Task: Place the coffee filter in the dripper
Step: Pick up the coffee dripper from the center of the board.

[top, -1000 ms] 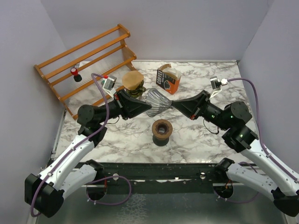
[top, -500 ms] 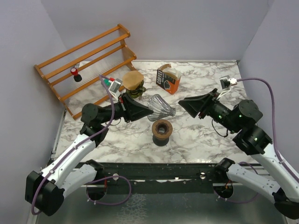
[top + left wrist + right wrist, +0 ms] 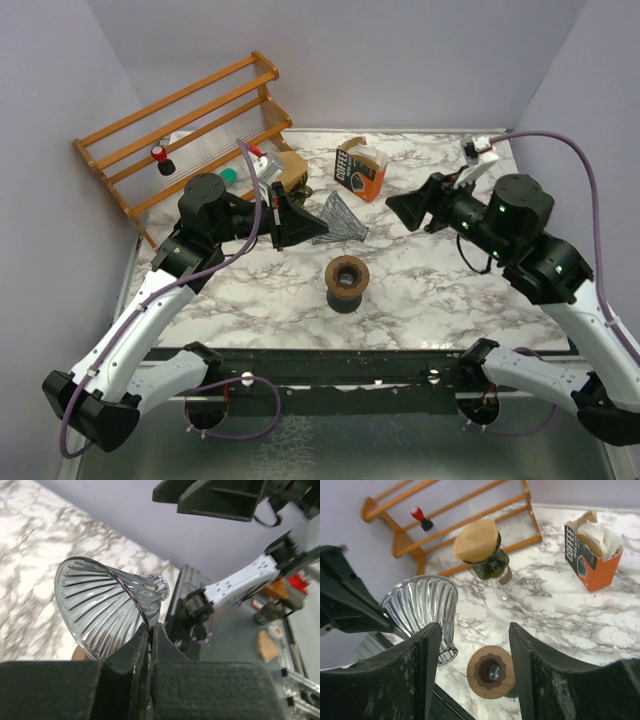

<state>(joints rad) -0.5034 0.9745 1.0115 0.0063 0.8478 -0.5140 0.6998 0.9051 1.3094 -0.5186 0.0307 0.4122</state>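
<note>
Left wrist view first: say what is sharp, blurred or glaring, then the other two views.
Left wrist: the dripper is sharp, with glints on its ribs; the marble table behind is soft, the left fingers dark and blurred. Right wrist: the right fingers are dark and soft, the filter box crisp. Top: even light, a soft shadow beside the wooden stand.

I have the glass dripper (image 3: pixel 336 218) clamped in the left gripper (image 3: pixel 302 225), filling the lane left of centre. Open air lies between it and the right gripper (image 3: pixel 398 212), whose jaws stand apart. The filter box (image 3: pixel 360 168) stands behind that gap and the wooden stand (image 3: pixel 347 275) in front of it. The wooden rack (image 3: pixel 185 125) and carafe (image 3: pixel 490 565) close the far left. Bare marble runs along the near right of the table (image 3: pixel 440 295).
</note>
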